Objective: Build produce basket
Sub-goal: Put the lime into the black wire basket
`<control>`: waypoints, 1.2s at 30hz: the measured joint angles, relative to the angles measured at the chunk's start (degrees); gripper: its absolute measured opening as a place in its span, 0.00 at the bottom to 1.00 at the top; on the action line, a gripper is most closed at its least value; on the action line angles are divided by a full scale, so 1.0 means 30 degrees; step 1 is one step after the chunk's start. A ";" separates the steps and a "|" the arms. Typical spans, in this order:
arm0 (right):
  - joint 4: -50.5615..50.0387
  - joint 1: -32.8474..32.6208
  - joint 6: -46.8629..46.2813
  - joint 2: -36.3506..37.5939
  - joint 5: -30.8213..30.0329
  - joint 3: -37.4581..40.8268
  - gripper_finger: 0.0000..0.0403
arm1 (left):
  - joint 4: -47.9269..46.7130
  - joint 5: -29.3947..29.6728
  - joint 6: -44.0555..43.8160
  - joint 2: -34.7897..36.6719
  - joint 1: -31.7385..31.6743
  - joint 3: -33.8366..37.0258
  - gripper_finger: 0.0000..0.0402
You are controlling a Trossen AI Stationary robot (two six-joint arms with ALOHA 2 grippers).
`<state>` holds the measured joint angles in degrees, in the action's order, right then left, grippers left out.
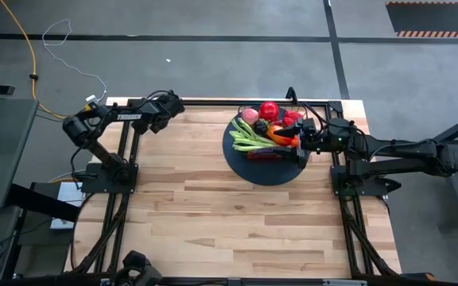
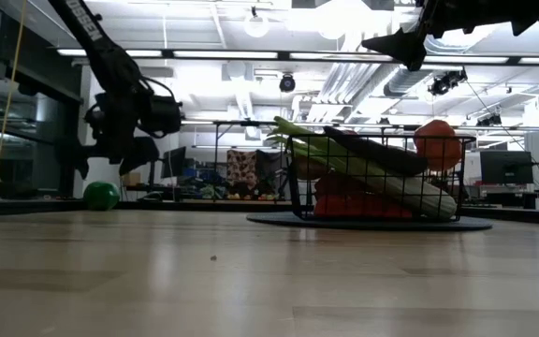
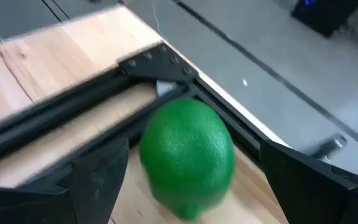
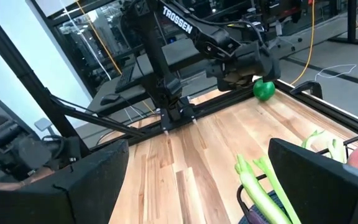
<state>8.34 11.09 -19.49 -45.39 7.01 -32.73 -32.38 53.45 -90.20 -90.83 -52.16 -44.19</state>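
A pale, planked wooden tabletop (image 1: 213, 199) is framed by dark rails, with grey floor around it and a lit workshop seen beyond. The step in hand is judged to be the pickup of the round green fruit (image 3: 188, 158) lying by the rail at the far-left corner, about eleven o'clock on the tabletop. The left hand (image 3: 191, 186) is held wide, one finger on each side of the fruit, not touching it. For a sound grasp, the fruit should be kept centred between the fingers and the rail avoided before closing.

The black wire-mesh basket (image 2: 382, 178) stands on its dark grey round disc (image 1: 253, 171) at about one o'clock; long pale green celery (image 1: 249, 137), red and orange pieces and a dark one are heaped in it. The right hand (image 1: 302, 141) hovers at the basket's edge, wide open and empty.
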 joint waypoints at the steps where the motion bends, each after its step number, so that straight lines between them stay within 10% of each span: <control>1: 0.0000 -0.0001 0.0000 0.0000 -0.0007 0.0000 0.93 | -0.0215 0.0407 -0.0261 -0.0230 0.0136 -0.0051 0.87; 21: -0.0278 -0.0001 -0.0518 0.0000 0.0027 0.0001 0.93 | -0.3313 0.0809 -0.4206 -0.4690 0.0686 -0.1476 0.84; 36: -0.0576 0.0001 -0.0354 0.0000 0.0058 0.0000 0.93 | -0.4316 -0.2587 -0.4444 -0.4223 0.0642 -0.1476 0.39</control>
<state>6.61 11.10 -20.55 -45.39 7.18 -32.73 -45.33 45.69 -103.54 -103.50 -50.24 -48.62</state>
